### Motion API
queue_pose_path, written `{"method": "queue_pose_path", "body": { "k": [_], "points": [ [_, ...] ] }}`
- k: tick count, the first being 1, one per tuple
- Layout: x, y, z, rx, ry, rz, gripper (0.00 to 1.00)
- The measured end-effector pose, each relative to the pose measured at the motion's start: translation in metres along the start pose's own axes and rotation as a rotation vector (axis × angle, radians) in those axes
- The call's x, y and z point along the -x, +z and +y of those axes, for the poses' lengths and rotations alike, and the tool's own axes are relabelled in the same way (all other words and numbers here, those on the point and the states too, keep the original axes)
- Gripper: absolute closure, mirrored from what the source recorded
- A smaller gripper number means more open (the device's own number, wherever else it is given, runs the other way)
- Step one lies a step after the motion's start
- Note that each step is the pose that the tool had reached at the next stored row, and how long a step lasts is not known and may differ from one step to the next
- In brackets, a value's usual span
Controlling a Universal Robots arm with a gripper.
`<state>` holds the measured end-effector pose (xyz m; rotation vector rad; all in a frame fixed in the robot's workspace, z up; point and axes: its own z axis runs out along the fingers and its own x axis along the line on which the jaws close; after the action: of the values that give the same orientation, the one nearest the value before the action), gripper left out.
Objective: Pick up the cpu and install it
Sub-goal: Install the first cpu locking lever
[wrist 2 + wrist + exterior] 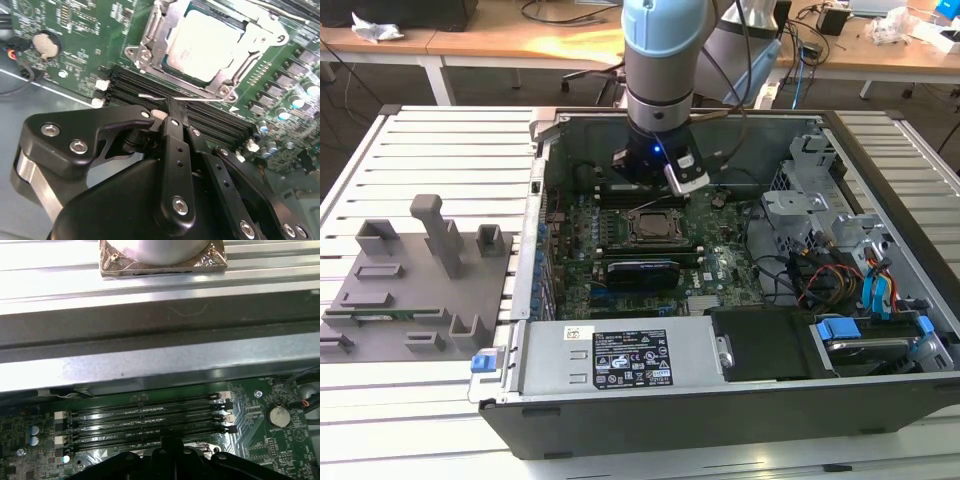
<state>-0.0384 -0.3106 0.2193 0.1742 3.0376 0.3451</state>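
Grey plastic fixture blocks (440,235) stand on the slatted table at the exterior view's left, well apart from the work, so you have free room there. Next comes the left wall of the open computer case (533,250), a hard edge close beside the motherboard (582,268). Near the middle of that board the cpu (205,42) already lies flat inside the metal socket frame (145,50), silvery top up. The gripper (172,111) hangs just beside the socket, over the black memory slots (145,422). In the second wrist view its fingers look drawn together with nothing between them, and the tip sits very near the thin wire socket lever (200,98); whether it touches the wire I cannot tell. That is your main hazard, I judge. A sideways slip could snag or spring the lever. A push on a corner of the chip could tilt it in its seat and harm the contacts beneath. A drop too far could strike the white slot clips (101,85). The dark expansion card (642,270) lies close by on the power supply (620,360) side of the socket, so the socket is hemmed in on that side too. At the exterior view's right, the metal drive cage (800,200) and the loose coloured cables (840,280) crowd the case. A swing that way could catch the wrist or its cabling. Straight up is your one open way out.
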Motion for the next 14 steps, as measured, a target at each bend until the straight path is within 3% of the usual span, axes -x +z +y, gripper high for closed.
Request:
{"method": "queue_pose_path", "body": {
  "k": [1,2,3,8,14],
  "points": [
    [0.0,0.0,0.0,0.0016,-0.003,-0.0132,0.89],
    [0.0,0.0,-0.0001,0.0044,-0.009,-0.0346,0.89],
    [0.0,0.0003,-0.0001,0.0053,-0.01,-0.0406,0.89],
    [-0.0001,0.0008,-0.0002,0.0049,-0.005,-0.042,0.89],
    [-0.0018,0.0059,-0.0016,-0.0005,0.053,-0.0555,0.89]
  ]
}}
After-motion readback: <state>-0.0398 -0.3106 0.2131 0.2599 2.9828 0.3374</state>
